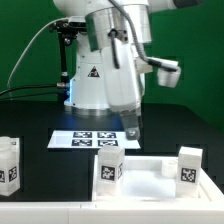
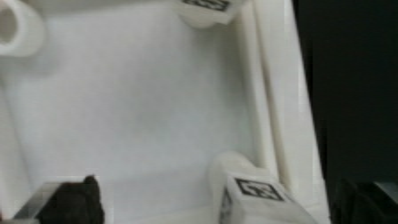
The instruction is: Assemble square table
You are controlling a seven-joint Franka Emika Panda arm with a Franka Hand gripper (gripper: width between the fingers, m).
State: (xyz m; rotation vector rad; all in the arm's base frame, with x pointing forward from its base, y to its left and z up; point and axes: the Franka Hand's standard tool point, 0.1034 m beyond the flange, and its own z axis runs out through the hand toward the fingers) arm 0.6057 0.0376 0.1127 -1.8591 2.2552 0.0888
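Observation:
The square table's white slab [image 1: 150,180] lies at the front of the black table, rim up. One tagged white leg [image 1: 110,166] stands at its left part, a second leg [image 1: 190,166] at its right end, and a third leg [image 1: 8,165] stands apart at the exterior view's left. My gripper [image 1: 133,130] hangs above the slab's rear edge, between the two legs, holding nothing. The wrist view is filled by the slab's inner face [image 2: 143,110], with its rim [image 2: 270,100], a corner socket [image 2: 18,35] and a tagged leg [image 2: 258,188]. Two dark fingers show, set wide; the gripper [image 2: 217,205] looks open.
The marker board [image 1: 90,138] lies flat behind the slab, just beside the gripper. The robot's white base [image 1: 90,80] stands at the back with cables to the exterior view's left. A green wall closes the back.

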